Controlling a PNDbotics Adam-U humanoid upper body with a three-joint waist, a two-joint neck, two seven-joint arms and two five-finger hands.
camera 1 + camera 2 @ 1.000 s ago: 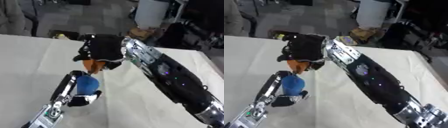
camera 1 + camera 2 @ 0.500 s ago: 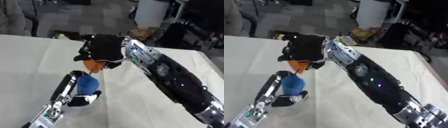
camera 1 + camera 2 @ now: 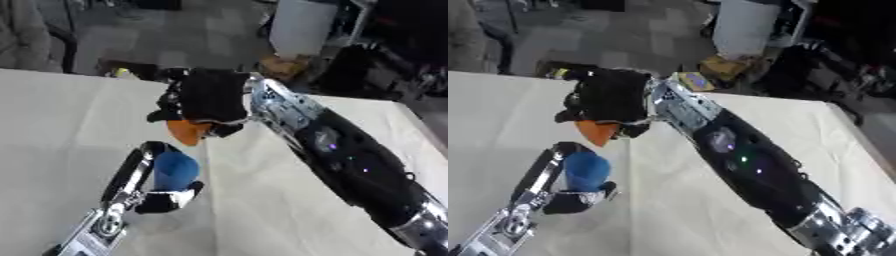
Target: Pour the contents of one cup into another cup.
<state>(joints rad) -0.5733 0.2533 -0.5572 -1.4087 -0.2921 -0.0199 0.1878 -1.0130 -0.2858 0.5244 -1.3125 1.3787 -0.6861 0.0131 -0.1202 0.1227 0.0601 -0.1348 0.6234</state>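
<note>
1. Cream cloth covers the table (image 3: 52,130), with a dark floor and clutter past its far edge.
2. Right hand (image 3: 208,97), black-gloved, has its fingers curled round the orange cup (image 3: 188,131); the cup pokes out below the hand, tilted with its visible end pointing down.
3. Left hand (image 3: 166,200) grasps the blue cup (image 3: 175,171), fingers wrapped at its lower part while a black and silver piece of the hand runs up the cup's left side.
4. Taking the blue cup as landmark: the orange cup hangs just above it and slightly farther from the robot; whether the two touch cannot be told.
5. Right arm (image 3: 350,165) stretches from the lower right, passing to the right of the blue cup.
6. Left forearm (image 3: 92,230) enters below the blue cup, from the lower left corner.
7. What either cup holds cannot be seen.
</note>
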